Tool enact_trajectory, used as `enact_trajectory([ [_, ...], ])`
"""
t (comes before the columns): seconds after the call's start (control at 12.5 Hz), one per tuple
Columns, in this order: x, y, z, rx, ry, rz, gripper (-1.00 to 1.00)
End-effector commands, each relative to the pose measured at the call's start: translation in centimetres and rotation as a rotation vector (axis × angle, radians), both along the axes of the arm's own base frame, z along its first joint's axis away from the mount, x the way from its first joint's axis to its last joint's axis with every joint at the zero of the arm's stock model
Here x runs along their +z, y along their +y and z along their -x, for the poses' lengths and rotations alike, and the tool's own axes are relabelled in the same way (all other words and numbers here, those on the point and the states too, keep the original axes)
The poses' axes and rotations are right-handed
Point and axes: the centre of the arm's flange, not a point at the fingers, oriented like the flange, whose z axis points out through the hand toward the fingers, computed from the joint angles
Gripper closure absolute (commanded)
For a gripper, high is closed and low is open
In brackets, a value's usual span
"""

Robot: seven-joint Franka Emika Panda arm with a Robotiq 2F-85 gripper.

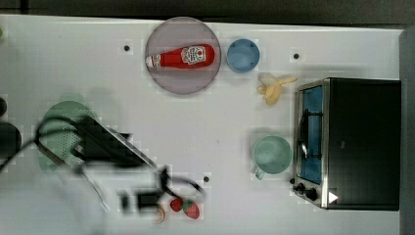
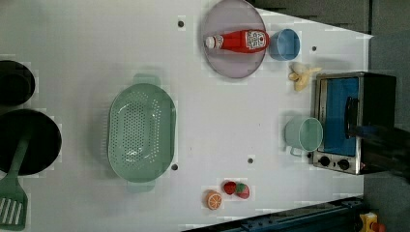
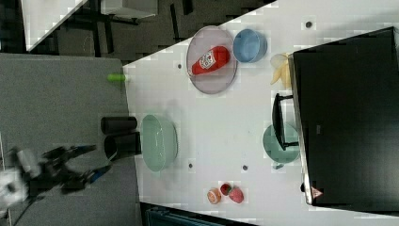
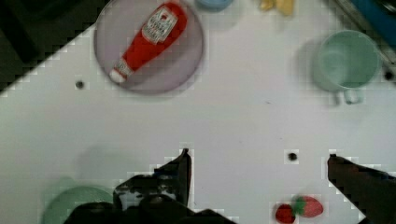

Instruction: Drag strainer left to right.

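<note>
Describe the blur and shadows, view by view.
Top view: the arm is a dark motion smear over the strainer. Right view: the arm is blurred at the right view's lower left. Wrist view: the open gripper is dark, and the mug casts a soft shadow.

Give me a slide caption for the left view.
Green strainer sits untouched on the white table, far from the toaster oven at the left view's right.

One strainer point(image 2: 141, 131), two cups point(image 2: 284, 44), one plate point(image 2: 232, 65), one ketchup bottle point(image 2: 238, 40), two strawberries point(image 2: 236, 188), one banana point(image 2: 302, 76).
</note>
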Motion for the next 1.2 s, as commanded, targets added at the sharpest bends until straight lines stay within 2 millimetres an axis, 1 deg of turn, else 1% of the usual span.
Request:
enact_trajectory([
  [0.08, -6.8, 7.1, -0.4, -0.071, 0.05, -0.02, -1.0],
  [0.24, -11.1, 10.4, -1.6, -0.182, 0.061, -0.066, -1.0],
  [0.4, -15.5, 12.4, -2.8, -0.312, 0.09, -0.113, -1.0],
  [0.48, -17.7, 13.0, -3.5, -0.379, 0.105, -0.137, -1.0],
  [0.64, -22.0, 13.6, -4.7, -0.523, 0.141, -0.175, -1.0],
  [0.88, -28.3, 14.4, -5.6, -0.702, 0.198, -0.204, -1.0],
  [1.04, -32.0, 15.0, -5.8, -0.767, 0.206, -0.212, -1.0],
  [1.2, -35.2, 15.3, -5.8, -0.785, 0.203, -0.217, -1.0],
])
